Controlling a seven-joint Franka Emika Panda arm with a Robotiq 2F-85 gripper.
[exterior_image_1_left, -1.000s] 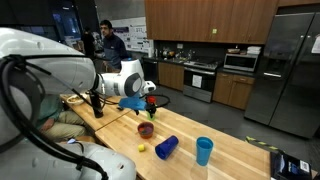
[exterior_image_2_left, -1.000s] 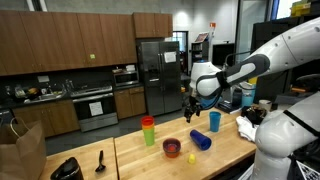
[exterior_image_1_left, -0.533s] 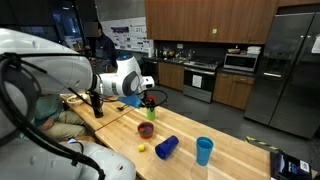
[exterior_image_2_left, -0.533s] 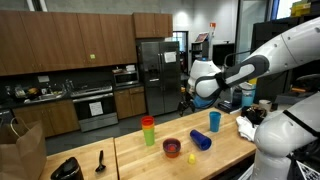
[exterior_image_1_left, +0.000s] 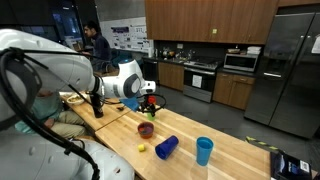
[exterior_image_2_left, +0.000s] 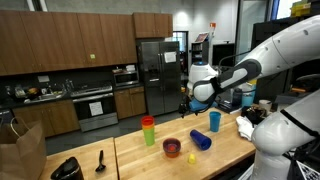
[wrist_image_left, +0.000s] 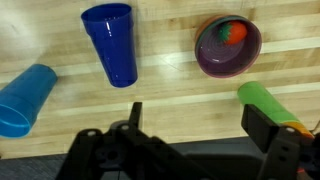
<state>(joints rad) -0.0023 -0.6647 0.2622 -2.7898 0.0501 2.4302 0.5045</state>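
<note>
Dark blue cup (wrist_image_left: 112, 45) lies on its side on the counter (wrist_image_left: 170, 95), long axis running up the wrist view, mouth toward the top edge. Gripper (wrist_image_left: 198, 125) hovers above, spread and empty.

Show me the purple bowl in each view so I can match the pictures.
In an exterior view: purple bowl just left of centre, lower half.
In an exterior view: lower centre.
Wrist view: upper right.
Shared landmark: the dark blue cup beside it.
</note>
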